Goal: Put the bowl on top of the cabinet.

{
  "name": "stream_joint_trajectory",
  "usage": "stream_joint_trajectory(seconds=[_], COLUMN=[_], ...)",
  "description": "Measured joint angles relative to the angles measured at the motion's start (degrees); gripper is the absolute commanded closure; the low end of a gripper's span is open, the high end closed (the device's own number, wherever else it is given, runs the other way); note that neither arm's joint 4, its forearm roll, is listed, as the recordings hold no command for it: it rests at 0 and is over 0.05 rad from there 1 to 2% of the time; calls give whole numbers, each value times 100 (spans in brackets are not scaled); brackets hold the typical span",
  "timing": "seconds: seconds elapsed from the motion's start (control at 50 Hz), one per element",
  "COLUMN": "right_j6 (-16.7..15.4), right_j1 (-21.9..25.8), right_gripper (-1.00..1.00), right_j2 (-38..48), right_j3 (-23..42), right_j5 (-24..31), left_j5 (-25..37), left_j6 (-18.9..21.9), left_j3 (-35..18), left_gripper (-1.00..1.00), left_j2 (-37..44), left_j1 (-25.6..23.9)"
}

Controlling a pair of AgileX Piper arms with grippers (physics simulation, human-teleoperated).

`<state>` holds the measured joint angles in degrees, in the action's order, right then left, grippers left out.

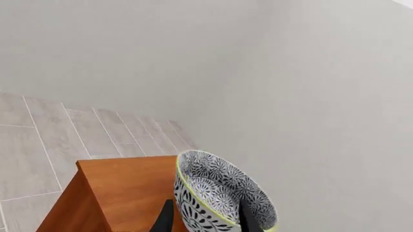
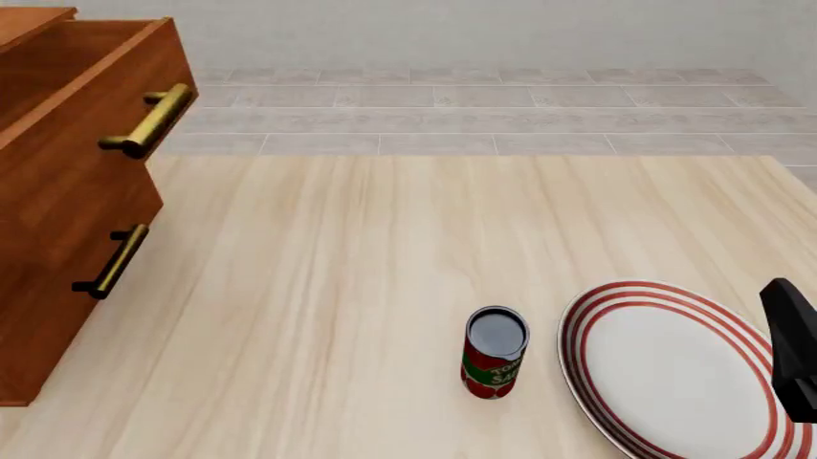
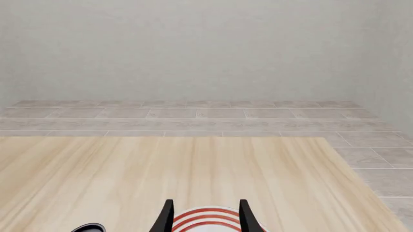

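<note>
In the left wrist view, the grey-blue floral bowl (image 1: 219, 193) with its pale green rim hangs tilted on its side. My left gripper (image 1: 206, 223) is shut on its wall, one finger inside and one outside. It is held above the flat reddish-brown top of the cabinet (image 1: 123, 191), near a corner by the wall. The front view shows the cabinet (image 2: 64, 210) at the left with brass bar handles (image 2: 151, 120) and its upper drawer standing out, but neither the bowl nor the left gripper. My right gripper (image 3: 206, 220) is open over the plate.
A red-striped white plate (image 2: 676, 373) lies at the table's near right, with the right arm (image 2: 794, 346) at its edge. A red can (image 2: 495, 363) stands upright just left of the plate. Tiled floor and grey walls lie beyond the table.
</note>
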<state>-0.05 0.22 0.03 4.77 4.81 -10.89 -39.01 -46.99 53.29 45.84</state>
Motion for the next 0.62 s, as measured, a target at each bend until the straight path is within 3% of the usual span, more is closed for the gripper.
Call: stream_joint_trajectory(seconds=[0.62], right_j6=[1], right_j1=[0], right_gripper=[-100], right_j2=[0], right_j3=[0], right_j5=[0], left_j5=[194], left_j6=[-45], left_j3=[294], left_gripper=[-100], left_j2=[-1534], left_j1=[-270])
